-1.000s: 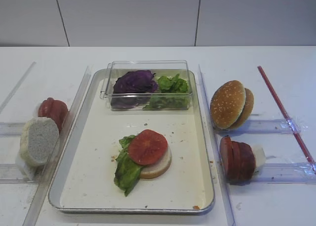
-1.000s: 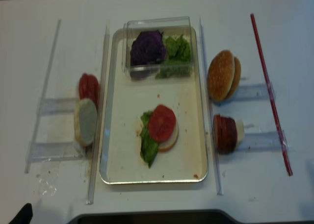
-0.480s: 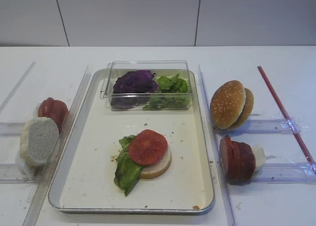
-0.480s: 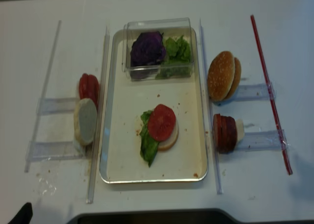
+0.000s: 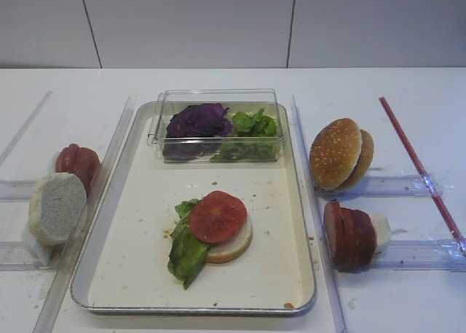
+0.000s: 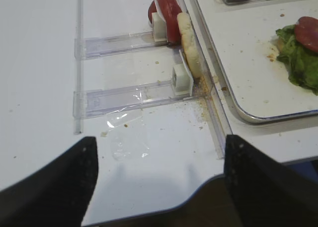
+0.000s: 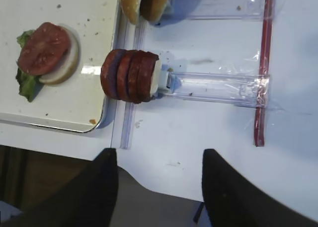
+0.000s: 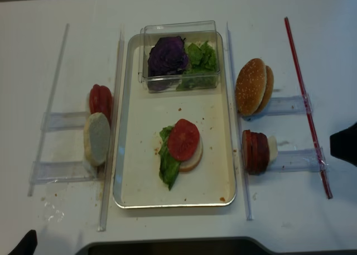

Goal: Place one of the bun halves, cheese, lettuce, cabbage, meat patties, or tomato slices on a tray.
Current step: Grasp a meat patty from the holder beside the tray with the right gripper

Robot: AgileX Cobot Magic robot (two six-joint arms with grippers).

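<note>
Right gripper (image 7: 158, 187) hangs with its jaws wide and nothing between them, above the table edge, the patties (image 7: 130, 75) well ahead of it, standing on edge in a holder just right of the tray (image 5: 138, 289). Risk, as I judge it: four discs touch face to face — a grip could drag out two or topple the row. Count: one tray, one box (image 5: 218, 100), four bun (image 5: 57, 207) halves, four patties.

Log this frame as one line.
stack: red tomato slice on pale bun half, green lettuce leaf under | silver-rimmed tray | right hand open, clear of pinkish meat patties; nothing held
</note>
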